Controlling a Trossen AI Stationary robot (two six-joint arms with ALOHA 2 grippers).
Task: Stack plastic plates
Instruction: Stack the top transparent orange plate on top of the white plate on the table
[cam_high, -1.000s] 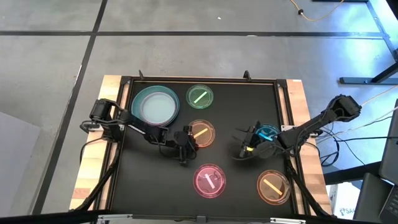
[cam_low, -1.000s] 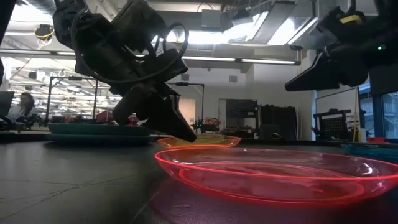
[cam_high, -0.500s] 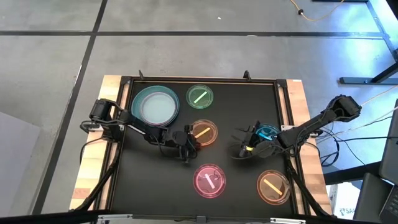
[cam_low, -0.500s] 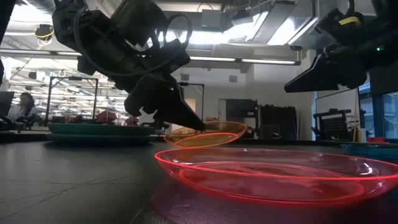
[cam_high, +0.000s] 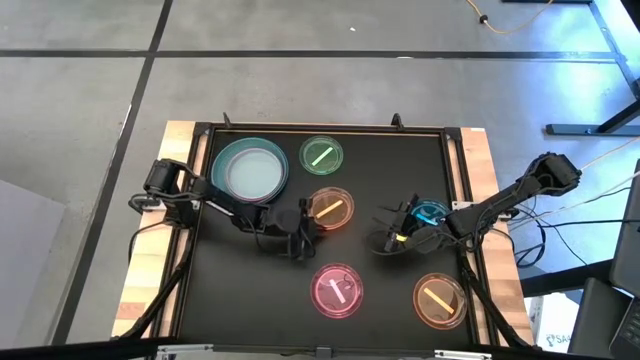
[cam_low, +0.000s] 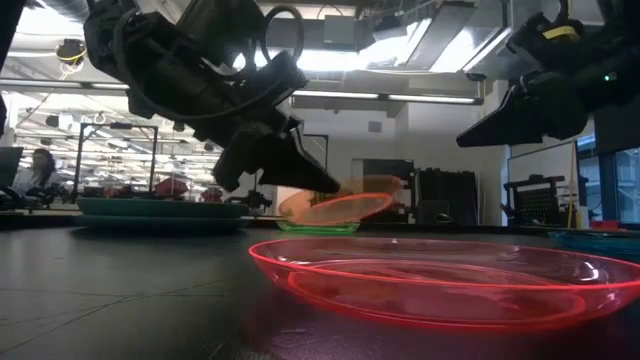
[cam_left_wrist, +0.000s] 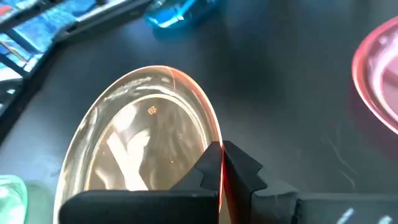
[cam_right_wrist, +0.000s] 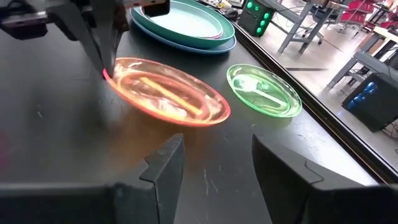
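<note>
My left gripper (cam_high: 303, 222) is shut on a small translucent orange plate (cam_high: 331, 210) near the table's middle, seen raised in the low view (cam_low: 338, 205). My right gripper (cam_high: 392, 240) hangs open beside the small blue plate (cam_high: 432, 213), touching nothing. A pink plate (cam_high: 337, 290) and a second orange plate (cam_high: 440, 300) lie flat near the near edge. The green plate (cam_high: 321, 155) lies flat by the far edge. The large teal and pale mint plates (cam_high: 248, 168) sit stacked at far left. My left gripper pinches the orange plate's rim (cam_left_wrist: 219, 163) between its two fingers, at the edge facing the table's left. The fingers come from the left, slanting down. The plate is lifted clear of the table and tilted, its free edge (cam_low: 385, 186) higher than the held edge.
The black tabletop has a raised frame (cam_high: 452, 150) on a wooden base. Bare tabletop lies between the lifted plate and the blue plate, and along the left near side. The pink plate (cam_low: 430, 275) fills the low view's foreground.
My left gripper has risen, taking the orange plate with it. The plate lay flat on the table a second ago; now it hangs clear and tilted, and the green plate shows beneath it in the low view. My right arm has kept still.
</note>
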